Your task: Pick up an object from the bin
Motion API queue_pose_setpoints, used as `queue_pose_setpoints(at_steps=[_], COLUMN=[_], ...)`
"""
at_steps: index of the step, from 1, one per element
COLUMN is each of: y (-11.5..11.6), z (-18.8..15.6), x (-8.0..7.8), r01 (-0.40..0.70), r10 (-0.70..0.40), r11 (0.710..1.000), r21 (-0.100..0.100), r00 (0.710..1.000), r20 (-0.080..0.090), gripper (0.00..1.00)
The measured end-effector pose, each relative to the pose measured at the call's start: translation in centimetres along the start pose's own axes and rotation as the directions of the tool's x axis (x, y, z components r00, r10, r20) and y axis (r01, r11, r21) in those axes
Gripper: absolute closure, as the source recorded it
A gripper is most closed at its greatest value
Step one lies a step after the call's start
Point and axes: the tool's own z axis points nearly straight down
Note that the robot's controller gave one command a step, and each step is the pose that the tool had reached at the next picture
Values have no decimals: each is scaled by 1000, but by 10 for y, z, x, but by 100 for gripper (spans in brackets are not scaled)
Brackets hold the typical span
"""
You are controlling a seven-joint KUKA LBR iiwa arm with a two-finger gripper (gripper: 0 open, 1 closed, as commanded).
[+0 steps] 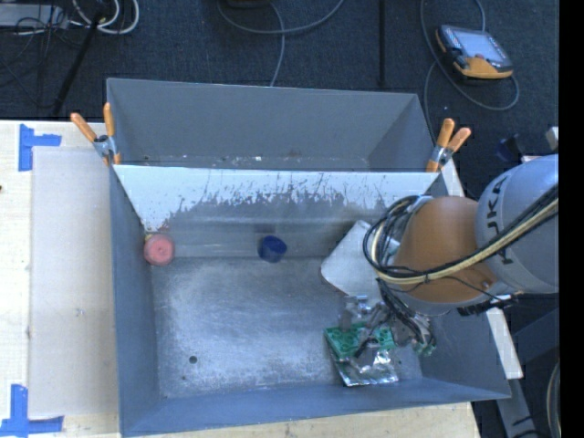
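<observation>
In the near right corner of the bin [274, 135], the gripper [381, 328] is sitting right down on a crumpled green and silver packet [359, 361], which is lying on the floor close to the front wall. Whether the gripper is open or closed on it I cannot tell (the wrist and its cables are hanging over the spot), so I am not calling it held.

What is worrying me is the packet itself. It is looking thin, shiny and creased, the sort of thing that is likely to slide or fold flat rather than be caught. A grip on one loose flap could be letting go on the way up. The corner is adding to the risk: the front wall and the sloping right wall are both close, so a sideways correction is risking a knock against metal. A white sheet [342, 261] is lying just behind the gripper against the right slope, with the arm's bulky orange cover [438, 249] hanging beside it. A swing backward could be dragging the sheet along.

The open room is lying to the left and straight up. The middle of the floor is sitting bare. The only other things, a pink round piece [159, 250] and a small blue one [271, 248], are resting well apart from the gripper along the foot of the back wall.
</observation>
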Motion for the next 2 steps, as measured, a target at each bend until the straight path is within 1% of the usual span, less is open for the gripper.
queue_pose_setpoints(at_steps=[2], y=[1], z=[-121], x=[-3], r01=[4], r10=[-4], r11=[1000], r21=[2], r00=[1000], r20=[4], gripper=[100])
